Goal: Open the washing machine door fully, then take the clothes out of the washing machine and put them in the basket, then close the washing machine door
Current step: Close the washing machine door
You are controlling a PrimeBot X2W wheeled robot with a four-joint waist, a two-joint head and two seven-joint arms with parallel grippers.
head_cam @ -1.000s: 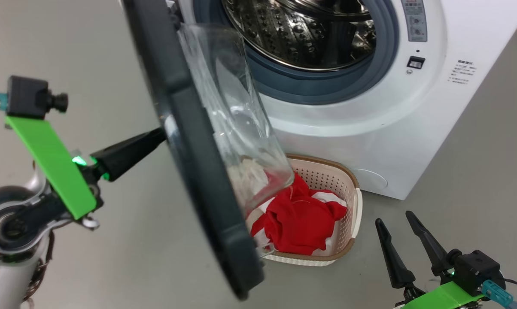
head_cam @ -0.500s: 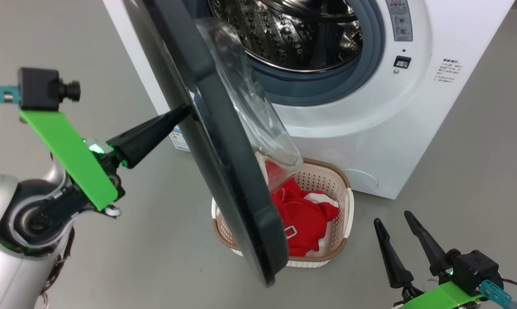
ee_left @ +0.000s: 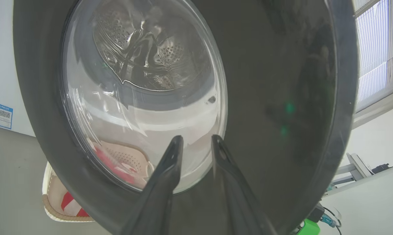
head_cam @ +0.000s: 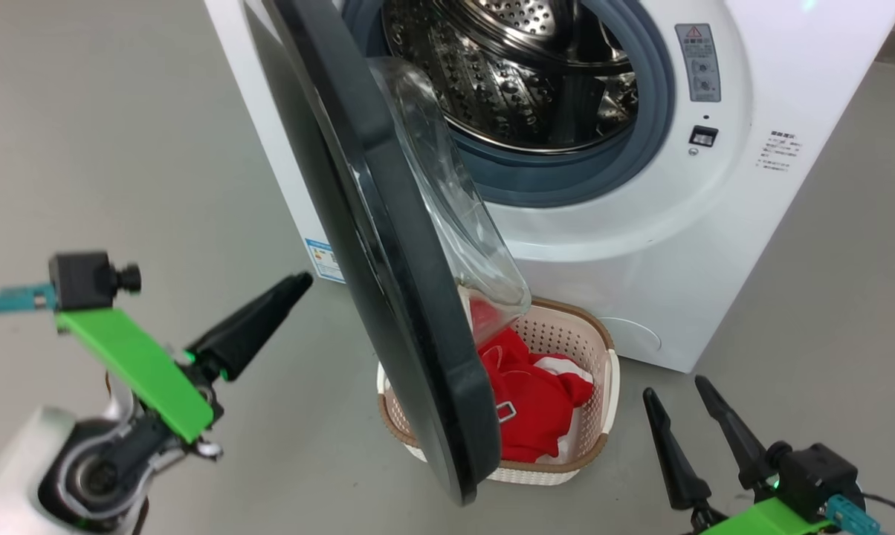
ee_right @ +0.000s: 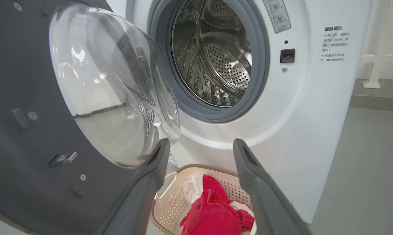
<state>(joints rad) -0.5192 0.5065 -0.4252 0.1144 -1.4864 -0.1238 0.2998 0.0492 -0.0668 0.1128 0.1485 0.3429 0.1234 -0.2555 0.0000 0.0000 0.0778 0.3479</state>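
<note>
One big white washing machine (head_cam: 715, 260) stands on the grey floor (head_cam: 120, 148), box-shaped, its round opening bare: a steel perforated drum (head_cam: 522, 74) ringed by a grey-blue rubber seal (head_cam: 566, 174). No clothing can be seen in the part of the drum that shows. A small blue label (head_cam: 322, 260) sits low on the machine's front, to the left of the door.

Next in size, the washing machine door (head_cam: 388, 297) hangs swung out from its left side. In the head view it is almost edge-on: a wide glossy black rim with a clear bulging glass bowl (head_cam: 447, 200) facing the opening. It is ajar at a wide angle, well clear of the seal.

Below the opening, the basket (head_cam: 603, 371) rests on the floor just in front of the machine. It is cream-white, perforated and rounded, with a brown woven-look rim. The door's lower edge covers its left part in the head view.

Inside the basket lie the clothes (head_cam: 537, 401), a crumpled heap of bright red fabric with white parts.

Outside the door, the left hand (head_cam: 299, 282) points at the black rim, close to it but apart. In the left wrist view its fingers (ee_left: 170, 163) stand a little parted, with nothing between them. The right hand (head_cam: 673, 386) hovers well above the basket's level, to its right in the head view, spread wide and empty.
</note>
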